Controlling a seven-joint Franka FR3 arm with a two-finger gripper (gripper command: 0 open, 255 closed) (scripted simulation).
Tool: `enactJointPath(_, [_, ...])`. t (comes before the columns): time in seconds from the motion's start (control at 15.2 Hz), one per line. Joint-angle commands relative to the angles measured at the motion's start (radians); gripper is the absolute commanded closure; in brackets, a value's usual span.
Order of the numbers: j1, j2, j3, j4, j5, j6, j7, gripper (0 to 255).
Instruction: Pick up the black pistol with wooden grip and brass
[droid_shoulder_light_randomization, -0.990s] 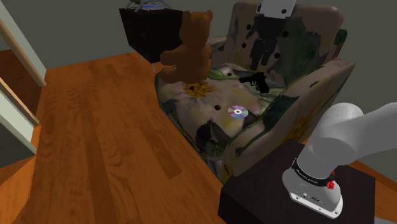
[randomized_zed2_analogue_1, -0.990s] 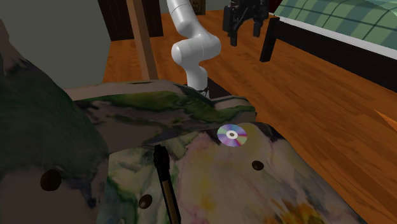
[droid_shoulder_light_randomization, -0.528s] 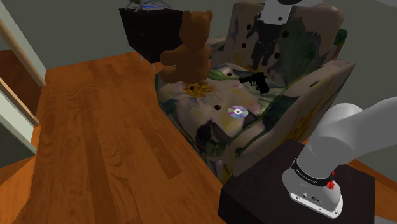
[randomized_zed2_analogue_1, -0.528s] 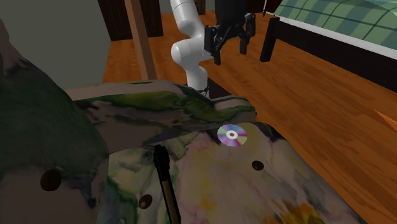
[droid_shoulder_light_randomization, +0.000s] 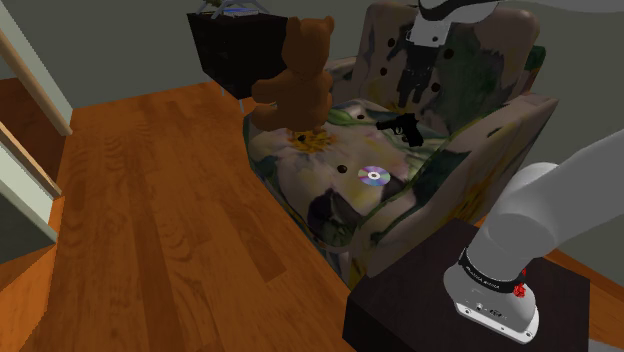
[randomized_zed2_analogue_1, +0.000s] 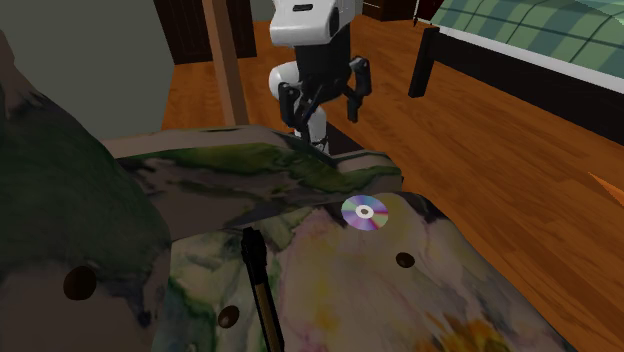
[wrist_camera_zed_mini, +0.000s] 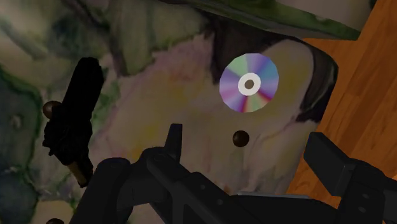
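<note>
In the shoulder view, the dark stand (droid_shoulder_light_randomization: 400, 310) is closest, at the lower right. The white arm (droid_shoulder_light_randomization: 545, 210) goes up from it. Just past the stand is a big armchair (droid_shoulder_light_randomization: 480, 150) with a flower print.

A shiny disc (droid_shoulder_light_randomization: 373, 176) lies flat near the front of the seat, in the middle of the frame. Farther back on the seat, a little up and to the right, lies the black pistol (droid_shoulder_light_randomization: 403, 128). It is apart from the disc.

The end effector (droid_shoulder_light_randomization: 412, 80) hangs in the air higher in the frame, near the top. It does not touch the pistol. Its two fingers are spread wide and hold nothing.

A brown teddy bear (droid_shoulder_light_randomization: 300, 80) sits at the far end of the seat, at the top middle. The wood floor (droid_shoulder_light_randomization: 150, 200) is on the left.

In the second exterior view, the pistol is at the bottom, left of the middle, and its lower part looks brown. A bed (randomized_zed2_analogue_1: 520, 40) stands far off at the upper right.
</note>
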Motion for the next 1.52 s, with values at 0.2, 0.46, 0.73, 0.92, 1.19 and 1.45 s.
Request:
enactJointPath(0.2, [-0.009, 0.172, -0.105, 0.088, 0.022, 0.054, -0.112, 0])
enactJointPath(0.46, [-0.02, 0.32, -0.179, 0.177, 0.071, 0.078, -0.207, 0])
enactJointPath(0.73, [-0.048, 0.486, -0.24, 0.286, 0.149, 0.084, -0.311, 0])
enactJointPath(0.92, [-0.088, 0.618, -0.268, 0.381, 0.219, 0.074, -0.386, 0])
enactJointPath(1.19, [-0.092, 0.632, -0.263, 0.342, 0.229, 0.124, -0.397, 0])
enactJointPath(1.45, [-0.094, 0.648, -0.26, 0.311, 0.242, 0.167, -0.409, 0])
